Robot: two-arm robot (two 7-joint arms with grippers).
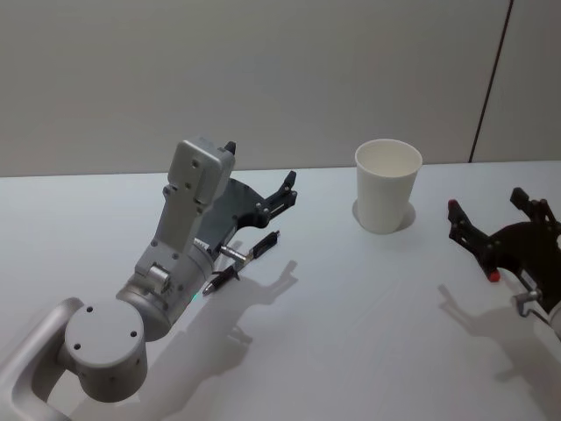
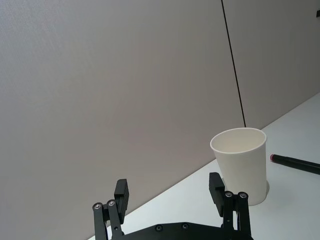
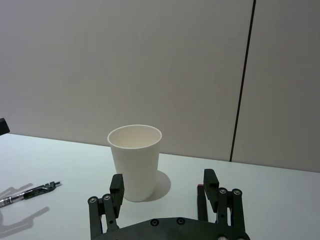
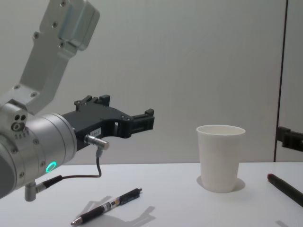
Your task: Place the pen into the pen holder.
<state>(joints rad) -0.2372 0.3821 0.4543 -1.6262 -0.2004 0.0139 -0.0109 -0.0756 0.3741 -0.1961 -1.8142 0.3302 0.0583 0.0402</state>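
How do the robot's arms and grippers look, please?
The left arm is silver-grey with round joints, a pale boxy housing, a green ring light and a thin dark cable. The left gripper and the right gripper are black.

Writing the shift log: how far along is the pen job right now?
Done: nothing yet, the pen holder stands empty. In hand: the left gripper hangs open above the pen, which lies ungrasped on the table. Left: grasp the pen, carry it over and drop it in. The right gripper is open and moving to the holder's right.
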